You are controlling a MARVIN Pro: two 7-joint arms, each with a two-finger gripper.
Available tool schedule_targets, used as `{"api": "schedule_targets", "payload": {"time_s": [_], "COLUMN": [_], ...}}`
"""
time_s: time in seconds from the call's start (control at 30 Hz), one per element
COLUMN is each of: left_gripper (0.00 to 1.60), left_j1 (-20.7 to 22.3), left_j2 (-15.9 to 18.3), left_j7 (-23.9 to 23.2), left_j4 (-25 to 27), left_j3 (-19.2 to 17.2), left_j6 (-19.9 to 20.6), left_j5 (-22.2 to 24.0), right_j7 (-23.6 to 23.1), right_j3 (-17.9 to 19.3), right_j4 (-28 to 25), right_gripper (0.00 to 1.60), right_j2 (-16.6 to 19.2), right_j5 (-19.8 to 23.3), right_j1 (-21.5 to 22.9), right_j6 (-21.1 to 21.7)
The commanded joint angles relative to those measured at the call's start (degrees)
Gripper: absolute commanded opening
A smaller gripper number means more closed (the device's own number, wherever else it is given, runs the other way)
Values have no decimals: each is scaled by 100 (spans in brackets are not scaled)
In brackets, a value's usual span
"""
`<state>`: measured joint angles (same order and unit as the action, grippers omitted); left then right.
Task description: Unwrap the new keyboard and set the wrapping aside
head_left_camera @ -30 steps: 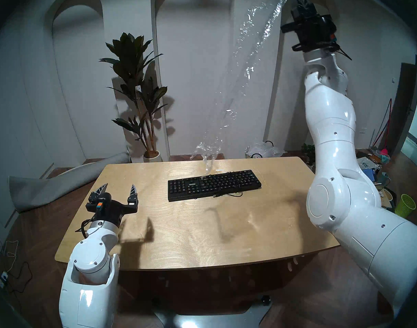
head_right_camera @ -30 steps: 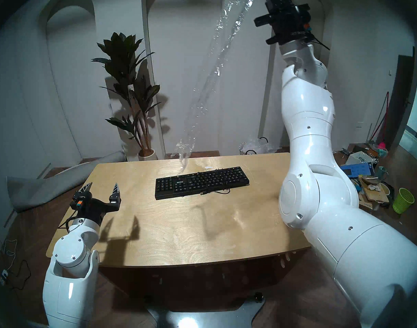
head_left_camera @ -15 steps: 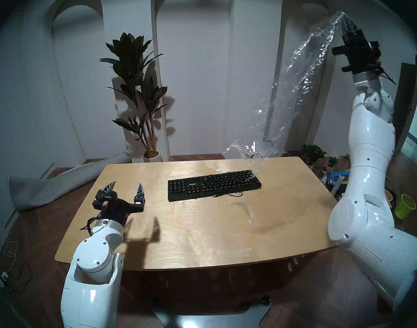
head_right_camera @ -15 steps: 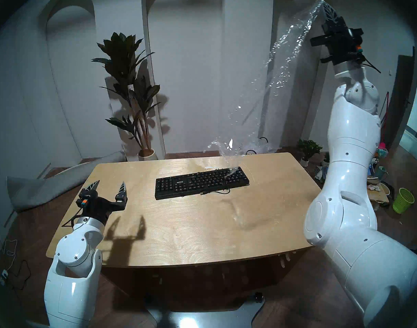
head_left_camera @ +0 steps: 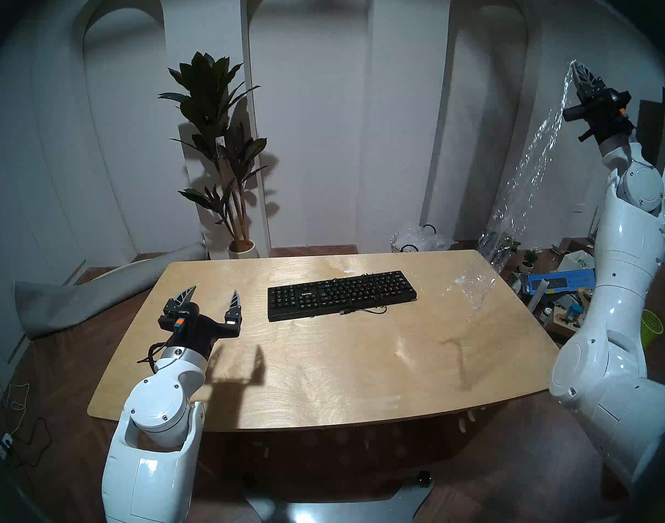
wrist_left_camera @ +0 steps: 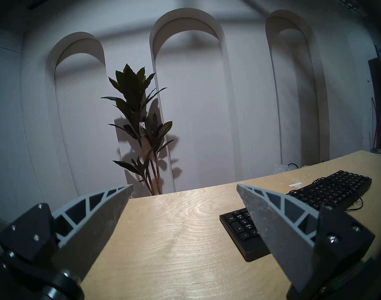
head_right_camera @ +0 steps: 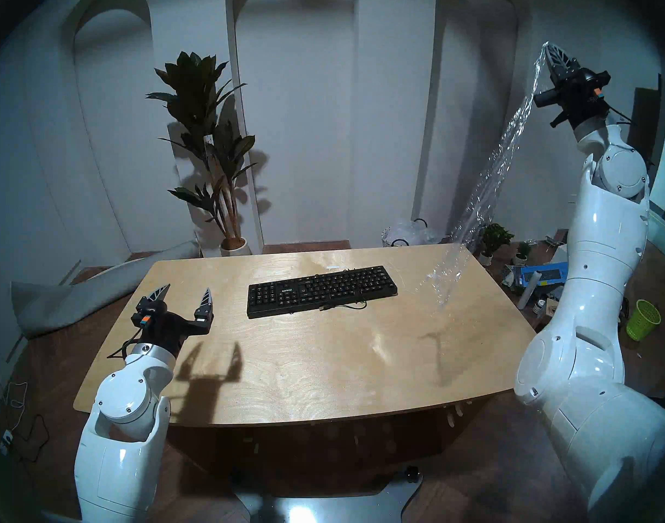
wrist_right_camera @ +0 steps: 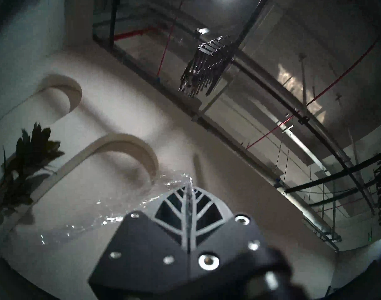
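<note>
Since a second ago our right arm has swung out to our right and lower, carrying the wrapping (head_left_camera: 527, 179) off the keyboard (head_left_camera: 341, 295); its loose tail, which hung over the keys then, now dangles over the table's right end, clear of the keyboard. Our left arm has barely shifted.

Nearest to us, our left gripper (head_left_camera: 210, 297) hovers level over the left part of the table (head_left_camera: 323, 379), its two fingers spread wide apart with nothing between them; the left wrist view shows bare wood in the gap and the keyboard's near end just behind the right-hand finger (wrist_left_camera: 282, 223). Its forked shadow lies on the wood beside it.

Further on, the keyboard lies flat and uncovered on the far middle of the table, long side across our view, its thin black cable (head_left_camera: 365, 310) curled along its near edge.

To the right and higher, our right gripper (head_left_camera: 575, 66) is raised well above the table edge, pointing up, fingers pressed together on the top end of the wrapping; the right wrist view shows the film pinched in the seam between them. From there the glinting sheet hangs in a long slant down to the table's far right corner.

Beyond stand a potted plant (head_left_camera: 217, 141) against the arched wall and a blue box (head_left_camera: 561, 280) among clutter on the floor
</note>
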<state>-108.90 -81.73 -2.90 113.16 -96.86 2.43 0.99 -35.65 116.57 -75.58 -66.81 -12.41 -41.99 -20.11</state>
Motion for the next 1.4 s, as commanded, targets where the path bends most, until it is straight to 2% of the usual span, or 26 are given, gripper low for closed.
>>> {"api": "schedule_targets", "payload": {"time_s": [0.0,0.23,0.37,0.47,0.57,0.77,0.8,0.9,1.0,1.03,1.07,1.17,1.2,1.37], "left_gripper": [160,160,160,160,160,160,160,160,160,160,160,160,160,160], "left_j1": [98,19,-22,-64,-110,-117,-113,-99,-93,-90,-85,-51,-34,40], "left_j2": [-7,-24,-31,-69,-73,-60,-57,-43,-42,-44,-47,-33,-26,-15], "left_j7": [44,117,142,176,180,198,199,194,194,194,195,180,170,145], "left_j4": [99,137,131,146,148,106,100,75,60,53,39,-18,-27,-45], "left_j3": [-9,-130,-185,-207,-218,-238,-240,-239,-231,-221,-211,-159,-132,-42], "left_j6": [-33,-30,-49,-69,-86,-85,-84,-79,-72,-67,-66,-55,-54,-48], "left_j5": [-28,-30,-10,11,19,35,39,49,60,62,61,53,49,41], "right_j7": [415,972,1147,1304,1343,1110,1059,1053,899,806,726,496,404,-16], "right_j3": [-218,-568,-819,-959,-907,-709,-624,-400,-179,-153,-43,136,222,346], "right_j4": [717,1578,2175,2329,2422,2128,2256,1885,1804,1652,1881,1874,2029,2129], "right_gripper": [0,0,0,0,0,0,0,0,0,0,0,0,0,0], "right_j2": [-12,-88,-38,-19,-49,-32,-29,83,193,237,215,155,92,-135], "right_j5": [-691,-1280,-1534,-1728,-1766,-1629,-1672,-1544,-1505,-1465,-1520,-1465,-1472,-1434], "right_j1": [-55,262,465,226,-26,-769,-709,-1045,-1196,-1431,-1324,-1690,-1674,-2071], "right_j6": [27,-148,-488,-702,-848,-971,-1054,-1086,-1105,-1077,-1134,-1139,-1108,-1139]}}
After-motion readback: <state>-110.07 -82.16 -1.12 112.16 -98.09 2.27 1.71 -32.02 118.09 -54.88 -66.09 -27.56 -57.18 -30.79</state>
